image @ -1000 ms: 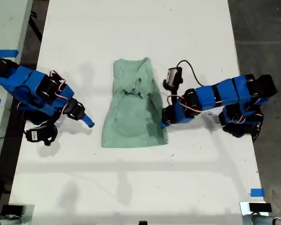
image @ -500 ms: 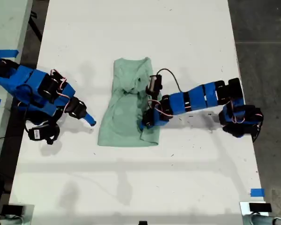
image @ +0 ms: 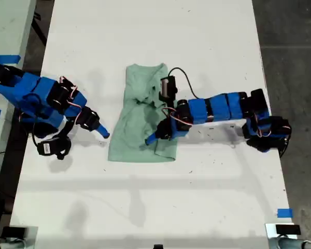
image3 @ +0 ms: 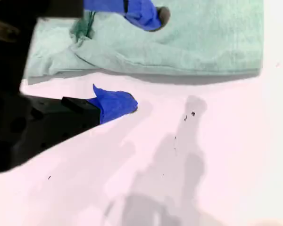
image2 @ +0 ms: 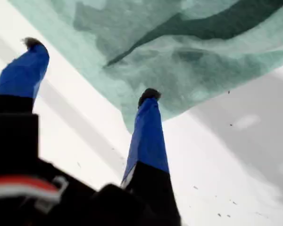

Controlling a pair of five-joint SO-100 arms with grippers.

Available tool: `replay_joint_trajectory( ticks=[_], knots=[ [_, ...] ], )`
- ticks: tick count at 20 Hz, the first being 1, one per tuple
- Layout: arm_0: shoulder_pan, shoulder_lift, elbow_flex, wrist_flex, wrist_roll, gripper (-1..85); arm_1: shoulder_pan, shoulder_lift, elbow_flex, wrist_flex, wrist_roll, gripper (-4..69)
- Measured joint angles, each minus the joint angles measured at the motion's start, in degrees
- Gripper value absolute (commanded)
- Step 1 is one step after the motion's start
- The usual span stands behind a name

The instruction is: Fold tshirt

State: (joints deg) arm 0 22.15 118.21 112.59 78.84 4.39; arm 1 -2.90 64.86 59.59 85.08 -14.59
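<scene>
The pale mint-green tshirt (image: 135,119) lies mid-table, with its side at the exterior view's right folded over as a loose flap. My first gripper (image: 154,136) comes from the exterior view's right and hovers over that flap. It is open (image2: 90,69) with nothing between its fingers, and one fingertip (image2: 148,94) is at the tshirt (image2: 203,56) edge. My second gripper (image: 102,133) sits by the tshirt's edge on the exterior view's left. It is open and empty (image3: 145,61), one finger over the tshirt (image3: 203,42) and one over bare table.
The white table (image: 155,207) extends well beyond the cloth on every side. A black wrist camera with its cable (image: 168,85) rides above the shirt. Blue tape (image: 284,212) marks the table near the exterior view's lower right. Dark floor borders the exterior view's right.
My first arm swept from the exterior view's right across the tshirt, carrying that side over into a fold. The cloth now looks narrower. My second gripper edged closer to the tshirt.
</scene>
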Motion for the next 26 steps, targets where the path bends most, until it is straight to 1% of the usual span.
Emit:
replay_joint_trajectory(
  ticks=[5,9,11,14,16,18,19,21,22,23,26],
  knots=[
    [-2.5,-6.9,-8.3,0.3,0.0,20.9,-0.9,7.8,2.9,4.2,0.6,35.1],
    [-3.3,-14.6,-10.7,0.3,-0.7,21.6,-1.1,7.8,3.5,4.6,1.0,35.1],
    [-3.3,-17.2,-10.0,-1.9,-1.3,22.0,-1.1,7.8,3.9,4.6,0.8,35.1],
    [-3.3,-19.7,-4.2,-8.5,-2.6,21.5,-1.5,7.9,4.2,4.7,1.1,35.0],
    [-3.3,-20.7,1.1,-16.1,-2.8,20.8,-1.8,7.8,4.9,4.8,1.2,35.0],
    [-3.3,-23.1,6.8,-25.3,-3.4,19.6,-2.1,7.8,5.8,4.8,1.7,35.0],
    [-3.3,-24.9,9.2,-29.8,-4.0,17.5,-2.2,7.8,6.3,4.8,1.9,34.9],
    [-3.3,-27.4,12.1,-37.7,-5.5,5.4,-2.2,7.8,6.9,4.7,2.3,34.9],
    [-3.3,-28.8,12.9,-40.3,-6.5,2.4,-2.2,7.8,7.3,4.8,2.5,34.9],
    [-3.3,-29.4,13.1,-41.6,-7.4,0.1,-2.2,7.9,8.0,4.8,2.5,34.8],
    [-4.0,-29.2,12.7,-41.2,-8.6,0.1,-2.4,7.8,8.9,4.7,2.7,34.5]
  ],
)
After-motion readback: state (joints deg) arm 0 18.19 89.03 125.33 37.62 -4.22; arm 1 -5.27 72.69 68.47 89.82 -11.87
